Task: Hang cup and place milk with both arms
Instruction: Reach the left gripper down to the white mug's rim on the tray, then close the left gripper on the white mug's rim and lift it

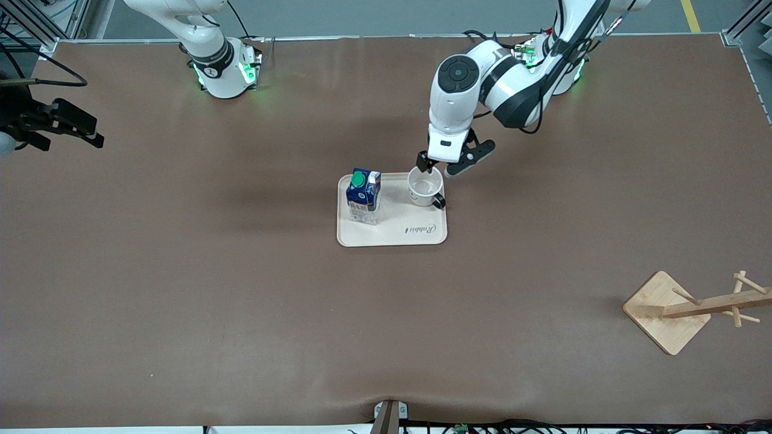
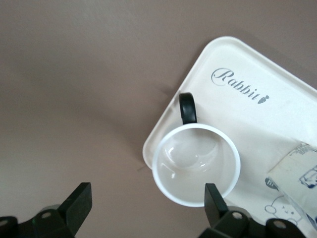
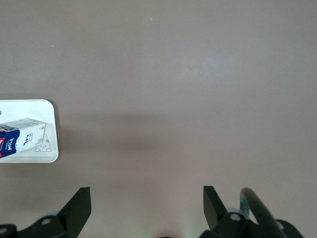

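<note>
Brown table [image 1: 181,289] with a cream tray [image 1: 392,235] mid-table and an upright wooden rack [image 1: 693,310] toward the left arm's end.

Cup [image 1: 424,188] beside milk [image 1: 363,196] on tray [image 1: 392,232]

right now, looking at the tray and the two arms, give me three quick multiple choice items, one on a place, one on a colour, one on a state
1. Where does the cup stand?
A. on the tray, beside the milk
B. on the wooden rack
C. on the bare table

2. What colour is the milk's cap?
A. red
B. green
C. yellow

3. How is the left gripper?
A. shut on the cup's handle
B. shut on the milk
C. open, one finger over the cup's rim, not yet gripping

Key:
1 A, both stand upright on the tray.
2 B, the round cap shows green in the front view.
3 C, the left wrist view shows its fingers spread wide. The right gripper waits, open, over the right arm's end of the table.
</note>
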Motion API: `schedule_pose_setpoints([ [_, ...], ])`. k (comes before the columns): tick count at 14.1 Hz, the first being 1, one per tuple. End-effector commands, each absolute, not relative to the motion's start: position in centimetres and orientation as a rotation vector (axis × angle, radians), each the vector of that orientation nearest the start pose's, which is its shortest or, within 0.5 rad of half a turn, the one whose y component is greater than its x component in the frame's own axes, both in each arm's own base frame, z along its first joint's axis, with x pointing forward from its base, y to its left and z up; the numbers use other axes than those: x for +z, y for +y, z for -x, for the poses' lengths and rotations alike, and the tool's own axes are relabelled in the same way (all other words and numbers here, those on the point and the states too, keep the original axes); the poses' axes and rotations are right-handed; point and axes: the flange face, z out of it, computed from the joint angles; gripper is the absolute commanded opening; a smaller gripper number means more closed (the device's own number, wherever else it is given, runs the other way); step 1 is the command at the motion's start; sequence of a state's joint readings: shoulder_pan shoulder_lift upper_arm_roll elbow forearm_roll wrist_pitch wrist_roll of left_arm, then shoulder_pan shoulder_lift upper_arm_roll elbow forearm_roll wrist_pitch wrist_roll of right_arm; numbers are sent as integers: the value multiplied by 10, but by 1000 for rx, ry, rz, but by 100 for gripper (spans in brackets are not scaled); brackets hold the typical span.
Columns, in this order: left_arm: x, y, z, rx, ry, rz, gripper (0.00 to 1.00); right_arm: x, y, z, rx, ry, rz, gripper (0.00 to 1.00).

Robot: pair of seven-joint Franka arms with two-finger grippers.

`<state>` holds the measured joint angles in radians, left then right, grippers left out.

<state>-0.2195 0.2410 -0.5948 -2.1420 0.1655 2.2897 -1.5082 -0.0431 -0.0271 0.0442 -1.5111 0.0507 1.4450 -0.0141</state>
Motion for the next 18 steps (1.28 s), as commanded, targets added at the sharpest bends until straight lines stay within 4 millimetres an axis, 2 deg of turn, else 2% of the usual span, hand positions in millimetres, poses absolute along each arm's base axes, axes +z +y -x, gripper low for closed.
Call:
schedule_pose_setpoints([
  [1,277,-409,-387,9,-949,2952,100,661,10,-536,54,-53,3085,100],
  [4,254,-411,-387,-22,-990,2935,100,661,13,-536,52,-60,3083,100],
  [6,243,-415,-386,-37,-1044,2924,88,661,13,-536,52,-60,3083,100],
  [7,240,-418,-384,-48,-1055,2919,75,661,14,-536,49,-62,3083,100],
  [10,236,-418,-386,-43,-1068,2911,11,660,15,-537,49,-67,3083,100],
  [11,237,-420,-385,-42,-1066,2915,0,660,15,-537,49,-67,3083,100],
  [16,251,-423,-396,-83,-1041,2929,0,646,31,-543,91,-101,3082,100],
  [18,265,-423,-404,-120,-1009,2913,0,627,45,-552,151,-135,3080,100],
])
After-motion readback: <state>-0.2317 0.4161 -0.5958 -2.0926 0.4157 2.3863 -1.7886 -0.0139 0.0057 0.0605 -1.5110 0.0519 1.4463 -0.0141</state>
